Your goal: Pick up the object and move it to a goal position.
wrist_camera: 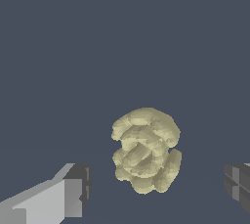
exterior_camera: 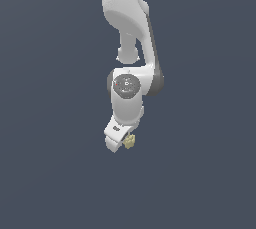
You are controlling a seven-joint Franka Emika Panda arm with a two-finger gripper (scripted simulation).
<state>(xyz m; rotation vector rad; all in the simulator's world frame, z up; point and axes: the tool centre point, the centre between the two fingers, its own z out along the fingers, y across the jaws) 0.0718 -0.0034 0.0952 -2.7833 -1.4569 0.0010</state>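
White pincer: the white two-fingered robot gripper (wrist_camera: 156, 189) was spread wide, nothing clamped.
Fingers: one grey-padded fingertip (wrist_camera: 78, 189) was seen on each side, both clear of the block.
Object: the small pale yellow-beige knobbly block (wrist_camera: 146, 149) lay below the jaws, just beside the gripper in the exterior view (exterior_camera: 129, 141).
Progress: approach still under way; closing, lifting and carrying to the goal left.
Room: the plain dark grey-blue surface (exterior_camera: 50, 173) was bare; no edge or goal marker was seen.

A plain, flat slate-blue backdrop (exterior_camera: 45, 123) fills both views, evenly lit, with no walls, furniture or windows to tell apart.
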